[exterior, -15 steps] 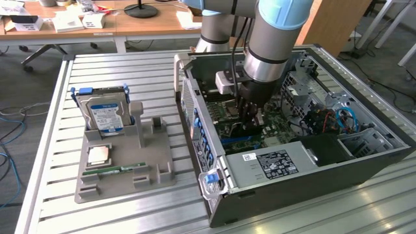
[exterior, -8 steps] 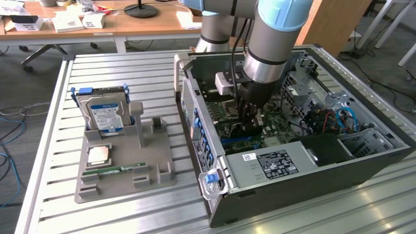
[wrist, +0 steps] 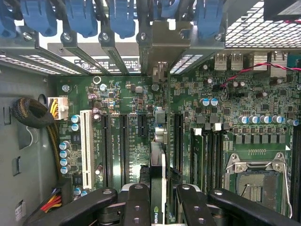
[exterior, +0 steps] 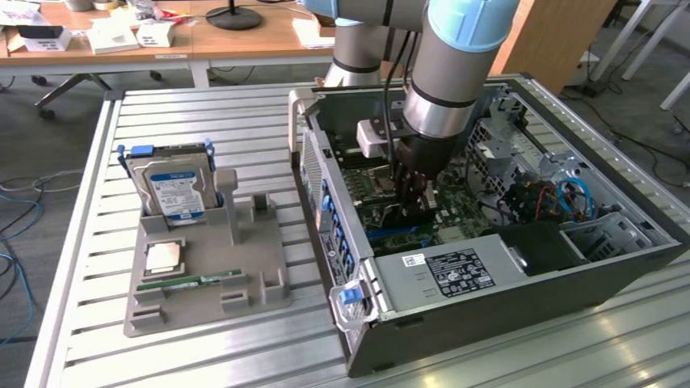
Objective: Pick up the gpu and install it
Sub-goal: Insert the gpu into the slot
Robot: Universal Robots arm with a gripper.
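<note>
On the exterior view's left we see a grey holder (exterior: 205, 275) on the slatted surface (exterior: 161, 113). It carries a hard drive with blue label (exterior: 173, 190) standing upright, a processor chip (exterior: 164, 257) lying flat, and a narrow RAM stick (exterior: 199, 280) near its front edge.

More to the right stands the open computer case (exterior: 485, 242), and the arm (exterior: 453, 73) reaches down into it. The tool (exterior: 415, 182) is low inside the case, just above the motherboard (wrist: 117, 94).

In the wrist view, the fingers (wrist: 136, 202) of the tool are clenched on the gpu (wrist: 158, 188), which we see edge-on between them. The card stands upright, and its silver end bracket (wrist: 162, 42) sits near the rear wall of the case, between the blue slot clips (wrist: 122, 19). It hangs over the row of black expansion slots (wrist: 124, 141), to the right of the white slot (wrist: 85, 146) and to the left of the empty processor socket (wrist: 256, 176).

We judge that the picking is done and the install step is in hand. We cannot tell if the card edge already touches its slot. The seating calls for the card to be exactly in line with the slot, and the bracket must meet its opening in the rear wall.
</note>
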